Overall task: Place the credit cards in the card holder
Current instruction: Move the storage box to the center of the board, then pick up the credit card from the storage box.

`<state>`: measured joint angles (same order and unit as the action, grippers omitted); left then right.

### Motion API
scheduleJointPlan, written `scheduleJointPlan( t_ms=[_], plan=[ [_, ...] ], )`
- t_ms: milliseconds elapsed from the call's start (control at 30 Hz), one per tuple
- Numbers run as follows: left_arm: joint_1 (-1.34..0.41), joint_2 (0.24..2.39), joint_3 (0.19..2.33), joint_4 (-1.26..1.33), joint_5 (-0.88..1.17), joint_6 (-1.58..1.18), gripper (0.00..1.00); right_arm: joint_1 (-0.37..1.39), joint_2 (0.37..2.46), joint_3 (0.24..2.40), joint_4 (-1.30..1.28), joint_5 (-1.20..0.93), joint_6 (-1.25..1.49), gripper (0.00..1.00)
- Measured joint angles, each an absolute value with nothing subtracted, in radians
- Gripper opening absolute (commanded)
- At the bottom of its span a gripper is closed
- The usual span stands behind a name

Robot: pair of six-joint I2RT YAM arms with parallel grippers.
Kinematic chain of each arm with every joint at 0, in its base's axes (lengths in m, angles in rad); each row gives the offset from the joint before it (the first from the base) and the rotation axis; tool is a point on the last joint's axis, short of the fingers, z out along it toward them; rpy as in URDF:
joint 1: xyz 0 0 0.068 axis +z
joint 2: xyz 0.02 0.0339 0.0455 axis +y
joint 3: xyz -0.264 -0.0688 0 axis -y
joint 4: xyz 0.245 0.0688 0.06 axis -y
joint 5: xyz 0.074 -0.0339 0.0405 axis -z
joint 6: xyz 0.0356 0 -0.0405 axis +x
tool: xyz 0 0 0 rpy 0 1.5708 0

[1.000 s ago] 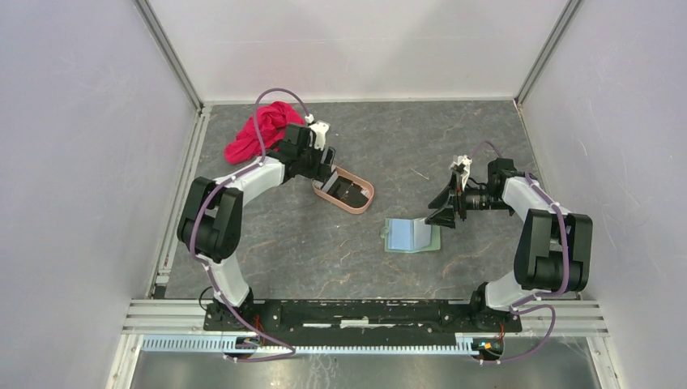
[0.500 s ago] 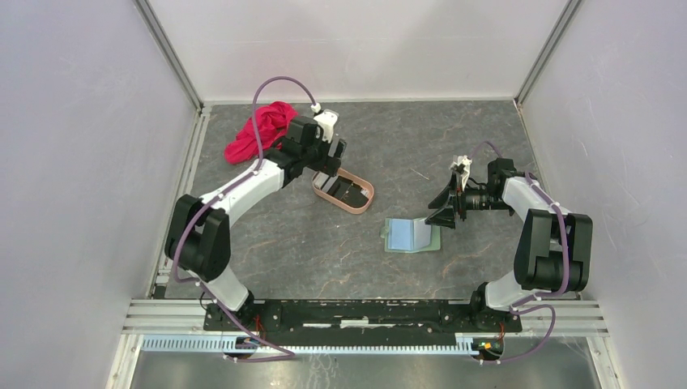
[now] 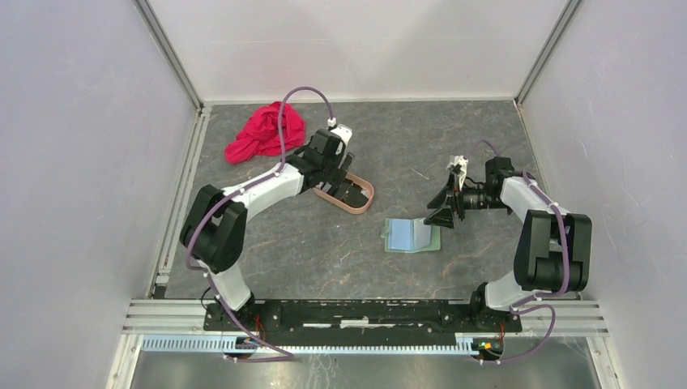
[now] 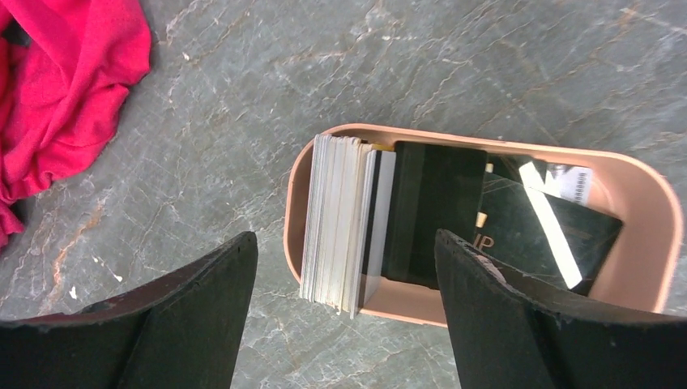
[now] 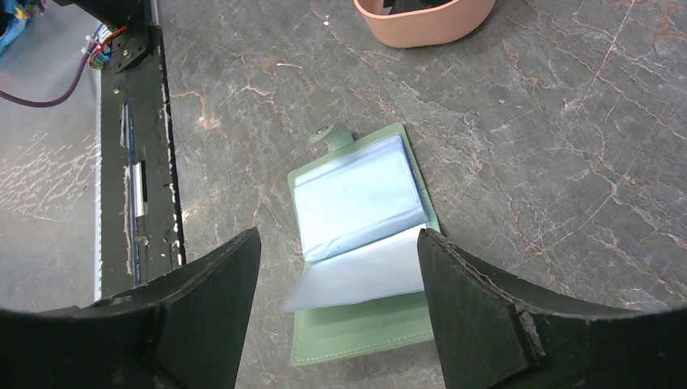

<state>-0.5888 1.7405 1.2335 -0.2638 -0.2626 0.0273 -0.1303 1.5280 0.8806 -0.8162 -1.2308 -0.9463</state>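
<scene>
Hovering the left end effector [image 4: 342,243], fingers spread apart and empty, over the pinkish-tan oval tray [image 4: 648,219] toward eleven o'clock on the tabletop [image 3: 324,259]. Straddling the credit cards [image 4: 336,211], stacked on edge inside: likely light, stiff, slick, so probably pinching the flat faces near the upper edge. Holding the right end effector [image 5: 339,239], parted, above the open card holder [image 5: 356,203], four o'clock from the tray.
</scene>
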Motion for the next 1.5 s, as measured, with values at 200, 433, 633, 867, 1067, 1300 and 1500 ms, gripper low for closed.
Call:
scheduleJointPlan(
  t_ms=[200,433,633,867,1067,1300,1500],
  plan=[
    [-0.579,1.808,1.250,-0.275,-0.279,0.028,0.81,-0.125,1.524,0.881,-0.799,-1.218,-0.932,0.78],
    [-0.562,1.880,1.287,-0.300,-0.256,0.031,0.77,-0.125,1.524,0.881,-0.794,-1.217,-0.928,0.78],
    [-0.555,1.901,1.293,-0.310,-0.264,0.051,0.75,-0.125,1.524,0.881,-0.794,-1.217,-0.928,0.78],
    [-0.555,1.905,1.301,-0.313,-0.303,0.059,0.75,-0.125,1.524,0.881,-0.794,-1.218,-0.928,0.78],
    [-0.557,1.905,1.313,-0.326,-0.310,0.060,0.67,-0.125,1.524,0.881,-0.794,-1.218,-0.928,0.78],
    [-0.558,1.903,1.322,-0.337,-0.310,0.060,0.65,-0.125,1.524,0.881,-0.794,-1.218,-0.928,0.78],
    [-0.558,1.895,1.327,-0.351,-0.310,0.060,0.64,-0.125,1.524,0.881,-0.794,-1.218,-0.929,0.78]
  ],
)
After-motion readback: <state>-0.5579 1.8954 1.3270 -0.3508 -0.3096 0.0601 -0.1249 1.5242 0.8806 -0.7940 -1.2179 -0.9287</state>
